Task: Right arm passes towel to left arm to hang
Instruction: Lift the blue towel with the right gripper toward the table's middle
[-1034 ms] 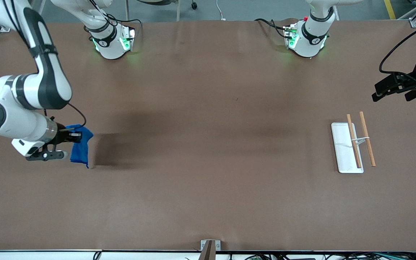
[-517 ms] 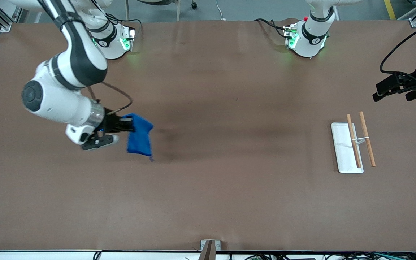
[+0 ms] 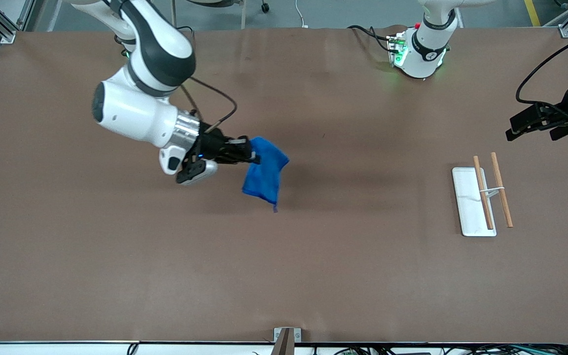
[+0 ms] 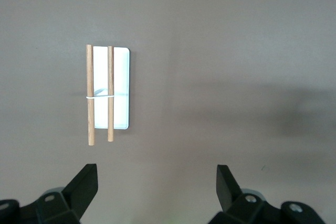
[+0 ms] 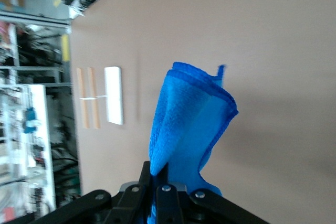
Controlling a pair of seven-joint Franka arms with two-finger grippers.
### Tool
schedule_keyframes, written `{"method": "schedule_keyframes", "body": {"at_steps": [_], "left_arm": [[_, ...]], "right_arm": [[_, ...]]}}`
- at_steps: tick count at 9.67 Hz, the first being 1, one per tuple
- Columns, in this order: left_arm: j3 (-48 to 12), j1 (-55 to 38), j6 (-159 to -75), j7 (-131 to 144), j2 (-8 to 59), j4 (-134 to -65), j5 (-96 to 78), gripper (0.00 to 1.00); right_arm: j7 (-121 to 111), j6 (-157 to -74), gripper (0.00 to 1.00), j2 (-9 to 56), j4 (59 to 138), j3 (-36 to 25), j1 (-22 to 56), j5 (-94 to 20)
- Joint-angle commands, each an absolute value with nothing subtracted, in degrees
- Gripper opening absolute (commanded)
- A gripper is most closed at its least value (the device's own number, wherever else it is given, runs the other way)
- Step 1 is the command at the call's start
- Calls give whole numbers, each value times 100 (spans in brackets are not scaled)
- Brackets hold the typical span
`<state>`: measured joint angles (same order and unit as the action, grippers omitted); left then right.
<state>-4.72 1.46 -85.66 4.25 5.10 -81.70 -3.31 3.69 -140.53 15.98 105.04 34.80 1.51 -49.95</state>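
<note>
Handover is the step in hand, and doing it well calls for the right arm [image 3: 141,93] to bring the towel [image 3: 264,170] to mid-table with its free edge hanging clear, so that the other gripper can close on cloth apart from the fingers already pinching it. At this moment the right gripper [image 3: 252,154] is clenched on the towel's upper edge, slanting downward from the wrist over the bare middle of the table [image 3: 284,276], toward the right arm's end of it. The blue cloth hangs folded below the fingers, off the table surface as far as I can judge, with a small loop or corner dangling at its lowest point. In the right wrist view the towel [image 5: 189,119] drapes straight down from the pinch, doubled over on itself, so a low grab would likely catch both layers. The left arm [image 3: 429,34] waits: its gripper [image 3: 535,123] hovers with fingers spread apart over the table's edge at the left arm's end, near the rack [image 3: 483,197], a white base with two wooden rods, which the left wrist view shows directly beneath it [image 4: 107,95]. The two grippers are well apart, so the left one must reach toward mid-table for the pass.
</note>
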Motion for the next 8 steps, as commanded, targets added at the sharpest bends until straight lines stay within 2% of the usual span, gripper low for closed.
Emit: {"method": "schedule_keyframes", "body": {"at_steps": [1, 3, 6, 8], "left_arm": [[-501, 132, -8517, 325, 597, -8332, -308, 99], [-518, 141, -8429, 282, 694, -8385, -569, 100], [-405, 333, -8385, -227, 546, -8849, -2174, 100], [-238, 378, -8376, -570, 484, -9244, -2872, 100]], "right_arm": [[343, -14265, 0, 1661, 10407, 3814, 88, -6015], [247, -14256, 0, 1661, 10293, 3964, 70, -6852], [-865, -14203, 0, 1670, 10309, 3964, 62, -8229], [-1605, -13687, 0, 1661, 10362, 3964, 35, -9329]]}}
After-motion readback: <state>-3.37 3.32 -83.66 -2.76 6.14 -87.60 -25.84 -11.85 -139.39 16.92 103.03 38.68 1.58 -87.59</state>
